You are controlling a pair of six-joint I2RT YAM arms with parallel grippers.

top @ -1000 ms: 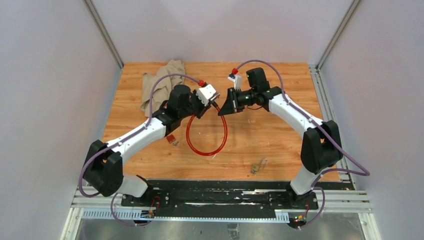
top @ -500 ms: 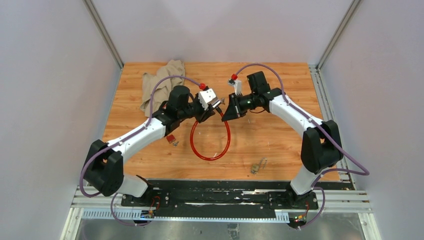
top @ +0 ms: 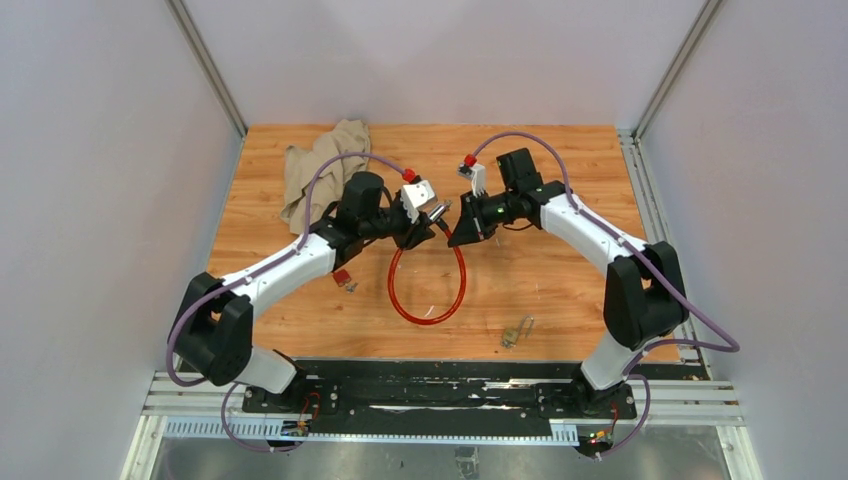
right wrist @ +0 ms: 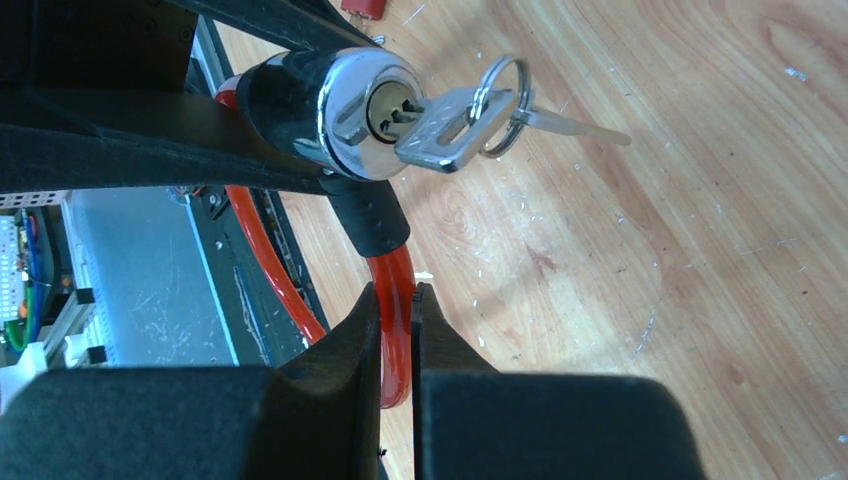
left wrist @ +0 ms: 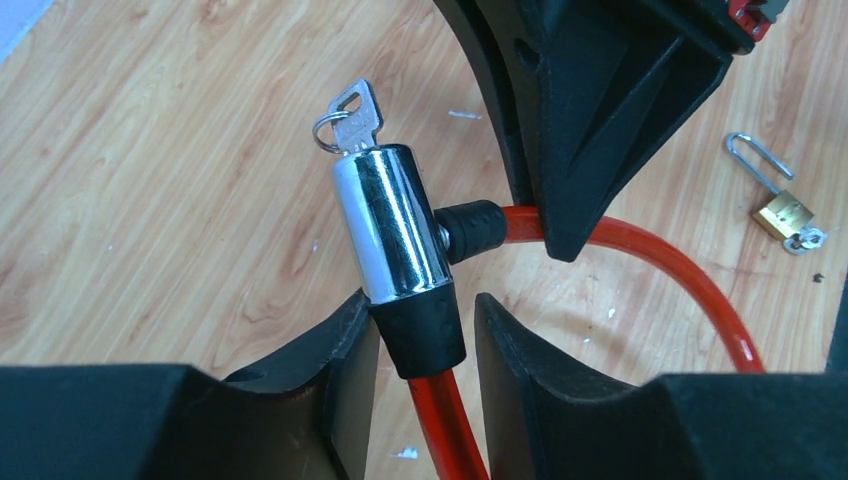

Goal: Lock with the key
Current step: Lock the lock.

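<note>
We saw both arms [top: 280,275] built alike: white links, black joints, black grippers [left wrist: 420,300], purple cables [top: 515,134] (red caps [top: 408,175] near the wrists).

Red cable loop [top: 427,321], beige cloth [top: 320,165]

Bright, even overhead light casts soft shadows on the wooden tabletop [top: 560,290]. Glare streaks the polished chrome lock cylinder [left wrist: 390,225]; the black gripper fingers [left wrist: 300,420] blur.

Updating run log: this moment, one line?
small silver metal key in chrome lock cylinder; left pincer astride cylinder; right pincer clamps red cable
</note>
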